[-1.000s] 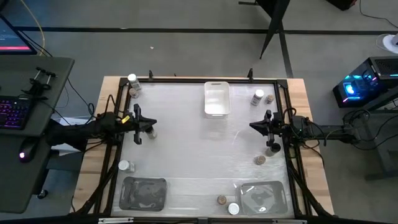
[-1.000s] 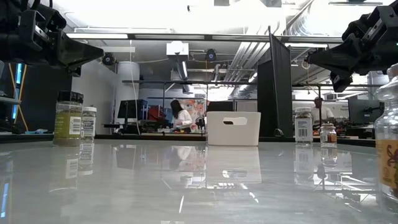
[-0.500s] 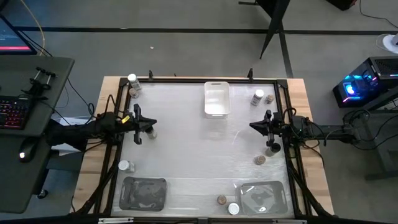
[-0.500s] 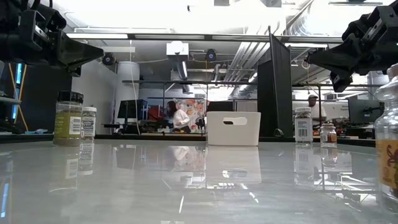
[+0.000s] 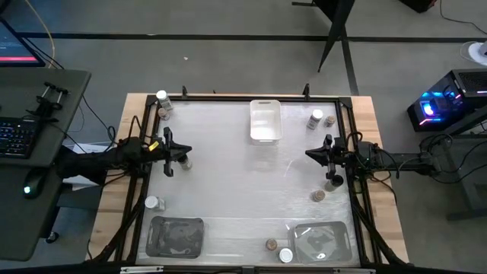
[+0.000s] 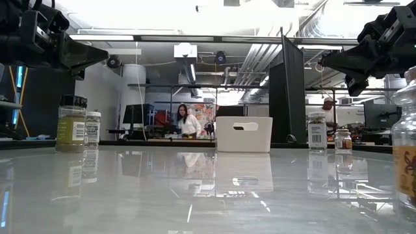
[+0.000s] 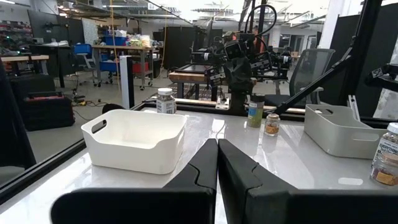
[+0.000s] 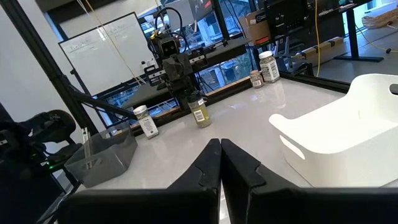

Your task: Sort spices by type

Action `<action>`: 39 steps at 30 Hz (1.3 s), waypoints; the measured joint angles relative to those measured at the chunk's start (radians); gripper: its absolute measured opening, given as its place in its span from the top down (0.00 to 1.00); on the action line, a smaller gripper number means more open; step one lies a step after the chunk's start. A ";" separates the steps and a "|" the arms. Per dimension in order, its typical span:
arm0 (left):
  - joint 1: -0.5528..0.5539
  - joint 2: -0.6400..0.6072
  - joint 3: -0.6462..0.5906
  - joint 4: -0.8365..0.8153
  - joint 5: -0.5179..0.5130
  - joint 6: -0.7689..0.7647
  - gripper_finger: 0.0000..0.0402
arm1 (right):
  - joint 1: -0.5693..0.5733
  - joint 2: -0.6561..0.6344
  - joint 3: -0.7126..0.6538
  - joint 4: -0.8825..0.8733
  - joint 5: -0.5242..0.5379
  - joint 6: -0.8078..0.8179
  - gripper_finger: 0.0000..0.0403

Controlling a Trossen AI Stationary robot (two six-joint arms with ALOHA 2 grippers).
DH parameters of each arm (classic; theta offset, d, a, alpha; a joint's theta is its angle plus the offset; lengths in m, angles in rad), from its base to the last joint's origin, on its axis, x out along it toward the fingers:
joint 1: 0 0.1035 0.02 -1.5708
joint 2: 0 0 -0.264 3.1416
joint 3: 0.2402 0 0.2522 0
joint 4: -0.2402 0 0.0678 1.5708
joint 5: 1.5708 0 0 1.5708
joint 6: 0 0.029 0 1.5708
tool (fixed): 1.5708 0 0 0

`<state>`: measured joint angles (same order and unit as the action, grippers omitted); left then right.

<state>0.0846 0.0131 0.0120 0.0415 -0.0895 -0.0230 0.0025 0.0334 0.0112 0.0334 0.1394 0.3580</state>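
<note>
Small round spice jars stand scattered on the white table [image 5: 236,190]. Two are at the far left corner [image 5: 161,99], one by my left gripper [image 5: 185,161], and one at the left [image 5: 152,203]. Two more are at the far right [image 5: 316,118], two by my right gripper [image 5: 333,181], and two at the near edge [image 5: 285,255]. My left gripper [image 5: 190,151] [image 7: 217,142] is shut and empty, level above the table's left side. My right gripper [image 5: 307,153] [image 8: 220,143] is likewise shut and empty above the right side.
A white tray [image 5: 265,120] stands at the far middle. Two clear trays sit at the near edge, one on the left [image 5: 175,236] and one on the right [image 5: 321,240]. A dark frame [image 5: 228,97] rims the table. The table's middle is bare.
</note>
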 joint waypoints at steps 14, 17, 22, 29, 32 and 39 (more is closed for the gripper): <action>0.000 0.000 0.000 0.000 0.000 0.000 1.00 | 0.000 0.000 0.000 0.059 0.016 0.234 1.00; 0.000 0.000 0.000 0.000 0.000 0.000 1.00 | -0.002 0.001 0.000 0.183 0.119 0.432 1.00; 0.000 0.000 0.000 -0.001 0.000 0.000 1.00 | -0.011 0.064 0.043 0.435 0.160 0.406 1.00; 0.000 0.000 0.000 0.002 0.000 0.000 1.00 | -0.122 0.402 0.543 -0.234 0.319 0.243 0.99; 0.000 0.000 0.000 0.001 0.000 0.000 1.00 | -0.243 0.592 0.753 -0.548 0.307 0.205 0.93; 0.000 0.000 0.000 0.001 0.000 0.000 1.00 | -0.562 0.976 1.065 -0.929 0.101 0.112 0.60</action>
<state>0.0845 0.0132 0.0120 0.0423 -0.0895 -0.0231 -0.5590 1.0094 1.0767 -0.8957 0.2408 0.4701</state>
